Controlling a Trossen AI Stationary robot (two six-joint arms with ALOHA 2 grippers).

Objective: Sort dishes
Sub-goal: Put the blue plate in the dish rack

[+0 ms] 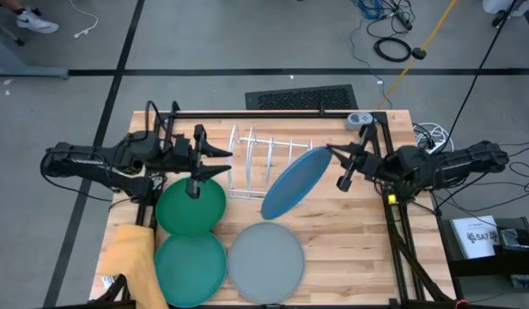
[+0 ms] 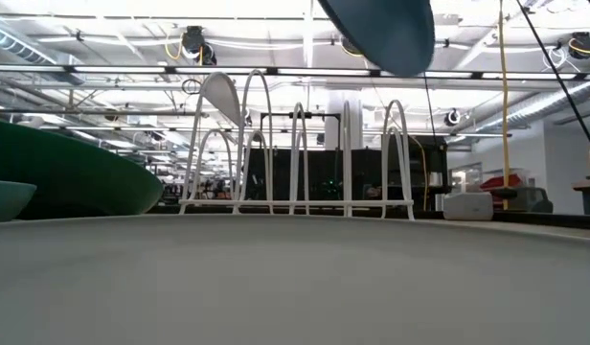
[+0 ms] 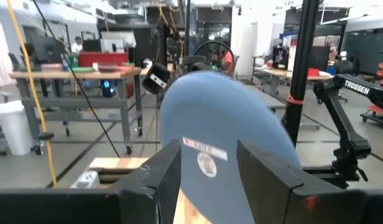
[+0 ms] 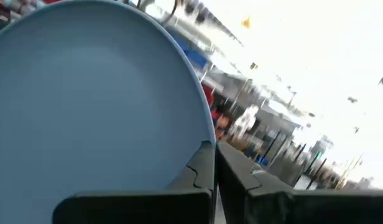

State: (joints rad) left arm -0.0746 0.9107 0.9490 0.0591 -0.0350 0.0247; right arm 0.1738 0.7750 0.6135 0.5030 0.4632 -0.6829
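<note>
My right gripper (image 1: 333,154) is shut on the blue plate (image 1: 294,182), which hangs tilted high over the table's middle, beside the white wire rack (image 1: 264,163); the low view shows this plate (image 2: 381,34) well above the rack (image 2: 295,153). My left gripper (image 1: 223,161) stands open and raised left of the rack, nothing between its fingers (image 3: 170,171); the blue plate (image 3: 216,124) is farther off. The dark green plate (image 1: 191,206) lies tilted, its left side raised; the teal plate (image 1: 190,269) and grey plate (image 1: 266,262) lie flat on the table. My right gripper pinches the blue plate's rim (image 4: 203,138) at its far right end between its two fingers, one on each face. The fingers come roughly level from the table's right. The plate is lifted clear and tilted, sloping away from the fingers toward the table's near left.
A yellow cloth (image 1: 131,257) lies at the table's near left corner, beside the teal plate. A small white device (image 1: 359,120) sits at the far right corner. Bare wood (image 1: 350,249) lies right of the grey plate.
</note>
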